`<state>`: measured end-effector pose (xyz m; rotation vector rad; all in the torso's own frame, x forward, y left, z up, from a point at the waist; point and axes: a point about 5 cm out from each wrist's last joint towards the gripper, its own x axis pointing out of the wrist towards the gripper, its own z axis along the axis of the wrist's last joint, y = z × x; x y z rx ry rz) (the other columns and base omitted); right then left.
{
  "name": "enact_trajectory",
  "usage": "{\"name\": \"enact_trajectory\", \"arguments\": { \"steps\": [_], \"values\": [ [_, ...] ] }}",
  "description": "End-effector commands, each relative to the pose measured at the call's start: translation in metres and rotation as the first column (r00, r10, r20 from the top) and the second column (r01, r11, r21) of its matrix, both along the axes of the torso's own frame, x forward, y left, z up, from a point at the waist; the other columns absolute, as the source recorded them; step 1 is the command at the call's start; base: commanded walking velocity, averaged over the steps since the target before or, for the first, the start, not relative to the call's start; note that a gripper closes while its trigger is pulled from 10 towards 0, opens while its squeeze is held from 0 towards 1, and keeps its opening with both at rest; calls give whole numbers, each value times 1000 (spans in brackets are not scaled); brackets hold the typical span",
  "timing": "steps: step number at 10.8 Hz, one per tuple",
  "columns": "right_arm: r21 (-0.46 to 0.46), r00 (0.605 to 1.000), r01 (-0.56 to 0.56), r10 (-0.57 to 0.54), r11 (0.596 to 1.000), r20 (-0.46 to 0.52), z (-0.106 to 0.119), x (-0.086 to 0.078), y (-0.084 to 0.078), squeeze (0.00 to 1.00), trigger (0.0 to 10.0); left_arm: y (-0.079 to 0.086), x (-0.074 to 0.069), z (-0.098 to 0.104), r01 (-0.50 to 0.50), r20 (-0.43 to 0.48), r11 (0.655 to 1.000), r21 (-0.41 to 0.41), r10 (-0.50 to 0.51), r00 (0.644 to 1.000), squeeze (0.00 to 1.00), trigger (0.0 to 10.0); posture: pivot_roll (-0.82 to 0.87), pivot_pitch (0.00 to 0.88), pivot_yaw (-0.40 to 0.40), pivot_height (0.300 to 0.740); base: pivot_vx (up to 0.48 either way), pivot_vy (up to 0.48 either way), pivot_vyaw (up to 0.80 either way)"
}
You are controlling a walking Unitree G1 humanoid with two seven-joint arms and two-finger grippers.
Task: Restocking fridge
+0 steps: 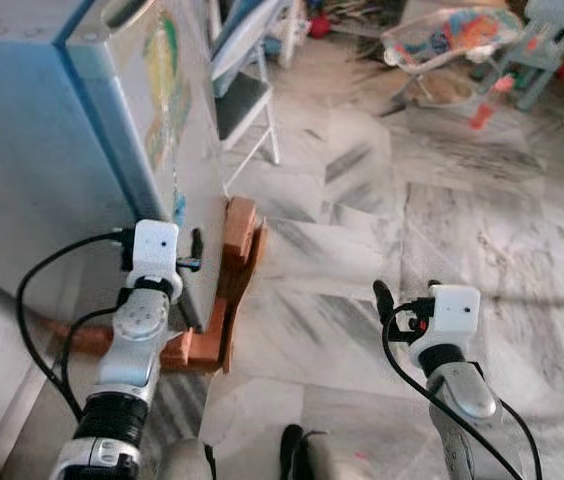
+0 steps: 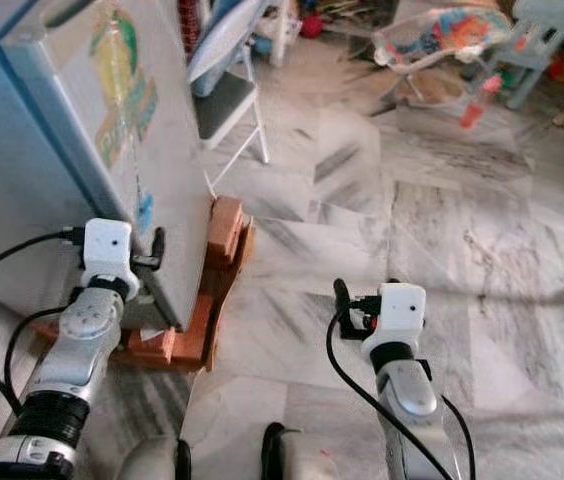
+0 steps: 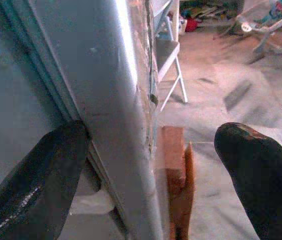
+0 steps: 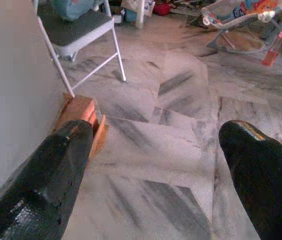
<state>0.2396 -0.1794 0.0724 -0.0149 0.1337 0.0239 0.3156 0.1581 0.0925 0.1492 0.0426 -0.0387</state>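
A tall grey-blue fridge (image 1: pixel 52 150) stands at the left on a wooden base (image 1: pixel 237 250); its door (image 1: pixel 177 140), with colourful stickers, looks nearly closed. My left gripper (image 1: pixel 187 262) is open at the door's lower free edge. In the left wrist view the door edge (image 3: pixel 126 125) runs between the two fingers of the left gripper (image 3: pixel 151 145), one finger on each side. My right gripper (image 1: pixel 407 292) hangs open over the marble floor (image 1: pixel 362 230) to the right of the fridge, holding nothing; in its wrist view the right gripper (image 4: pixel 156 135) has only floor between its fingers.
A folding chair (image 1: pixel 242 100) stands just beyond the fridge door. Further back are a baby bouncer (image 1: pixel 452 40), a red item (image 1: pixel 482 110) on the floor and a light blue stool (image 1: pixel 552 50). Open marble floor stretches to the right.
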Motion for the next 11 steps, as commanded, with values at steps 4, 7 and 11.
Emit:
{"name": "enact_trajectory", "arguments": {
  "steps": [4,7,11],
  "values": [
    [-29,963,-210,202,977,-177,-21,-23,5,0,10000,-97,26,32,301,68,952,-50,-297,952,0,10000,98,149,-73,740,0,0,0],
    [120,887,-357,377,926,-268,-32,-59,11,0,10000,-189,-17,69,757,152,648,-83,-743,652,0,10000,78,150,-56,740,0,0,0],
    [33,906,-367,366,929,-211,-23,-48,13,0,10000,-132,-1,48,567,111,816,-111,-557,823,0,10000,103,144,-60,740,0,0,0]
  ]
}}
